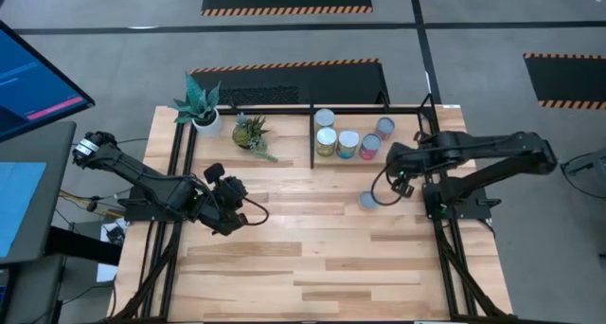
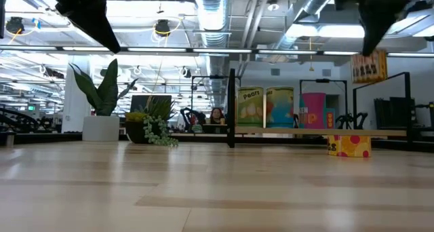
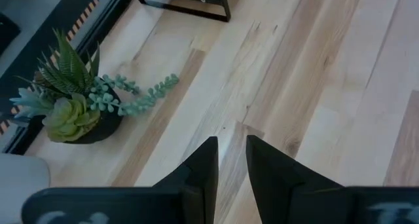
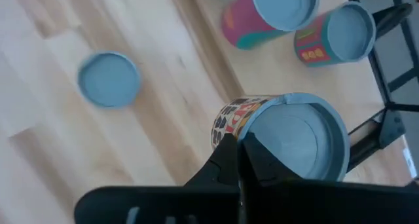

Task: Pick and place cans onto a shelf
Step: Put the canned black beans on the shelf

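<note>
Several cans stand in the shelf [image 1: 369,107], among them a yellow-green one [image 1: 327,141], a light blue one [image 1: 348,144] and a pink-red one [image 1: 370,146]. One small can [image 1: 368,200] with a yellow, red-dotted label [image 2: 349,145] stands on the table in front of the shelf. Another can [image 4: 294,135] hangs in the air from my right gripper [image 1: 390,182]. That gripper is shut on the can's rim, high above the table [image 2: 376,22]. My left gripper [image 1: 239,195] hovers over the table's left part, its fingers [image 3: 231,152] a little open around nothing.
Two potted plants [image 1: 199,106] [image 1: 251,133] stand at the far left of the table, left of the shelf's upright bar [image 2: 231,110]. A monitor [image 1: 28,78] stands off the table's left side. Bare wood lies across the near half of the table [image 1: 312,258].
</note>
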Robot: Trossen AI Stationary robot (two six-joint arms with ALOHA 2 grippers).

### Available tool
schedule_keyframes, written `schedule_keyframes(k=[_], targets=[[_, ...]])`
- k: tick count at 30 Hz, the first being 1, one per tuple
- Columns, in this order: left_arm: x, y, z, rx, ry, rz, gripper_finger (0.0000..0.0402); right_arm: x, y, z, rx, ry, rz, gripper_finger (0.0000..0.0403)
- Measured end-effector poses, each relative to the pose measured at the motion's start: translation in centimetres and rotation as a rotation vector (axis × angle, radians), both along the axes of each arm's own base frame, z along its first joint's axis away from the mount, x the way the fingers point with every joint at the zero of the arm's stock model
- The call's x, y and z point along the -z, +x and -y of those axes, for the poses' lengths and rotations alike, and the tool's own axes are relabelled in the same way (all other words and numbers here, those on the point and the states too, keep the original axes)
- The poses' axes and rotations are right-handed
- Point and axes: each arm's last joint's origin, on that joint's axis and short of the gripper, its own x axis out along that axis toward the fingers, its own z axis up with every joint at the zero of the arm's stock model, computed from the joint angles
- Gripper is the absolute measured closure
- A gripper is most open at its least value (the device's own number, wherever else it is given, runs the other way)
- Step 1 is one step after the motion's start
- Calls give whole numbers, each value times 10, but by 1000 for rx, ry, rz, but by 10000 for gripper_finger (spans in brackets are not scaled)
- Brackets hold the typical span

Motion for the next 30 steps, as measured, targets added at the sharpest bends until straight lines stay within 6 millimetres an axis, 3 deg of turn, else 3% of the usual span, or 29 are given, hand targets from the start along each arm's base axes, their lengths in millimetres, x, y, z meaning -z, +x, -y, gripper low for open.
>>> schedule_keyframes(k=[8,11,20,26,30], targets=[[0,0,0,-1,-1,1,332,55,2,35,-21,-59,-15,399],[0,0,0,-4,-4,3,332,66,2,50,-11,-68,-4,399],[0,0,0,-18,-15,13,332,75,2,80,16,-22,107,398],[0,0,0,-18,-20,12,332,85,-1,85,37,5,129,398],[0,0,0,-16,-25,9,332,84,0,86,40,2,138,376]])
